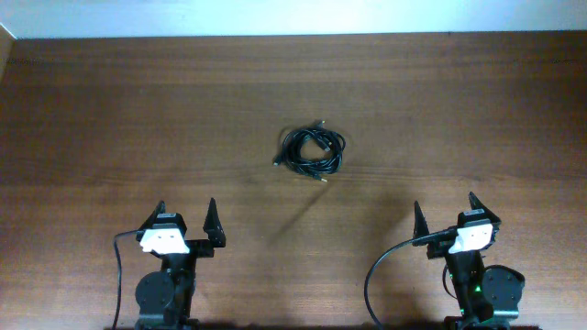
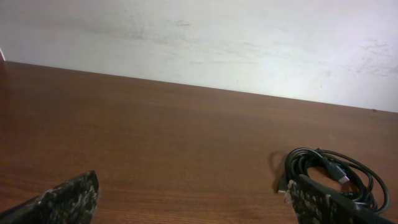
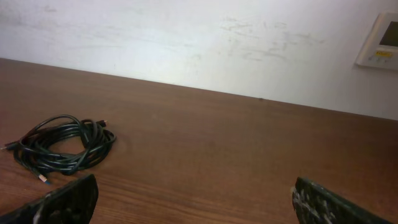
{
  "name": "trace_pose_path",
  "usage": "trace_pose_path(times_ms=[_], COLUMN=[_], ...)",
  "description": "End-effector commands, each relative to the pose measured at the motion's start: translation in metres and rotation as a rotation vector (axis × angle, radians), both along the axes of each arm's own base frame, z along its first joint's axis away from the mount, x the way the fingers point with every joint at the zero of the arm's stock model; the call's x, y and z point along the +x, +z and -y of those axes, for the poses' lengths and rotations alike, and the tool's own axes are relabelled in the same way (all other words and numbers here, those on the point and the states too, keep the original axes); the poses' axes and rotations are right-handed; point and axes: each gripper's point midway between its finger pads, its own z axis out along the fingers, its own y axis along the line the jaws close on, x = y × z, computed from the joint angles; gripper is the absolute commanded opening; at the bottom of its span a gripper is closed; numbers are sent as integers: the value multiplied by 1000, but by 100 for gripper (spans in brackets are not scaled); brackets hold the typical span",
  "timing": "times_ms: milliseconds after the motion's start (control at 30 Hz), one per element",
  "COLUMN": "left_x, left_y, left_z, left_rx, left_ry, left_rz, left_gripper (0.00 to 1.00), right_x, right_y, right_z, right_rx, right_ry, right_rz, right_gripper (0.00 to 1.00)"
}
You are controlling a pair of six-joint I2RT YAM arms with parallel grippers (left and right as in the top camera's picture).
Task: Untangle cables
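– Toward the middle of the bench (image 1: 110, 110), on the side away from the arms, lie the cables (image 1: 312, 152). They are thin black cords in one loose coil, with the loops overlapping.

– Is anything holding them?

– No. Both arms sit at the near edge, well apart from the coil, which lies roughly between them from side to side. The left jaws are spread wide with nothing between them, and the right jaws stand the same, wide and empty.

– Can you see the cable ends?

– A few. From overhead, one short end pokes out at the coil's left side and another at its far side. The left wrist camera has the coil low on its right, partly hidden behind one jaw, with a small plug (image 2: 341, 174) lying across the loops. The right wrist camera has the coil on its left, lying flat on the wood beyond the jaw on that side. A plug with a pale tip (image 3: 43, 180) sticks out towards that camera.

– How many cords are there?

– I cannot tell, because the loops run too close together.

– What else is in view?

– A pale wall (image 3: 186, 37) rises behind the bench's far edge, and a small light control panel (image 3: 379, 40) is mounted on it at the right. A thicker black lead (image 1: 381, 266) curves out from the right arm.
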Motion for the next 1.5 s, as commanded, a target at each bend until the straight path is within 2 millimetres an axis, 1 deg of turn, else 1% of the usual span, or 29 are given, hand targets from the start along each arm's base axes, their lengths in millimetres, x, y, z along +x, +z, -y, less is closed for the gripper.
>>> trace_pose_path(times_ms=[0, 667, 700, 733, 767, 833, 867, 900, 967, 1000, 1033, 1067, 1100, 1133, 1167, 1233, 1267, 1333, 1400, 1433, 1467], left_x=[0, 0, 0, 0, 0, 0, 0, 0, 0, 0, 0, 0, 0, 0, 0, -3, -6, -10, -9, -6, -1], left_y=[-2, -2, -2, -2, -2, -2, -2, -2, -2, -2, -1, -1, -1, -1, -1, 2, 9, 23, 31, 39, 50], left_z=[1, 1, 1, 1, 1, 1, 1, 1, 1, 3, 7, 7, 5, -4, -3, 20, 36, 53, 56, 56, 56], left_rx=[15, 15, 15, 15, 15, 15, 15, 15, 15, 13, 9, 8, 10, 13, -38, -69, -75, -83, -92, -93, -91], left_ry=[-9, -9, -9, -9, -9, -9, -9, -9, -9, -19, -43, -43, -34, 20, 16, -114, -210, -313, -328, -328, -329], left_rz=[-3, -3, -3, -3, -3, -3, -3, -3, -3, -3, -1, -1, -2, -2, -1, -19, -10, -9, -61, -67, -73], left_gripper=[99, 99, 99, 99, 99, 99, 99, 99, 99, 99, 99, 99, 99, 99, 99, 99, 99, 99, 99, 99, 99], right_x=[0, 0, 0, -1, -1, -1, -1, -1, -2, -4, -5, -6, -7, -7, -6, -5, -4, -2, 1, 2, 3], right_y=[-3, -3, -3, -2, -3, -3, -3, -1, -1, -1, -1, -1, -4, -9, -14, -17, -11, -3, 1, 5, 13], right_z=[2, 2, 1, -4, -5, -5, -5, -6, -12, -18, -25, -29, -34, -35, -34, -36, -36, -33, -27, -27, -27], right_rx=[7, 7, 9, 11, 50, 343, 461, 534, 555, 554, 529, 514, 501, 504, 507, 468, 470, 472, 462, 464, 469], right_ry=[-11, -11, -6, 23, 31, 9, 0, -3, 29, 70, 109, 132, 165, 162, 155, 159, 158, 129, 76, 70, 65], right_rz=[-6, -6, -6, -6, -12, -55, -73, -80, -91, -101, -108, -112, -129, -153, -178, -205, -211, -259, -338, -371, -411], right_gripper=[99, 99, 99, 99, 99, 99, 99, 99, 99, 99, 99, 99, 99, 99, 99, 99, 99, 99, 99, 99, 99])
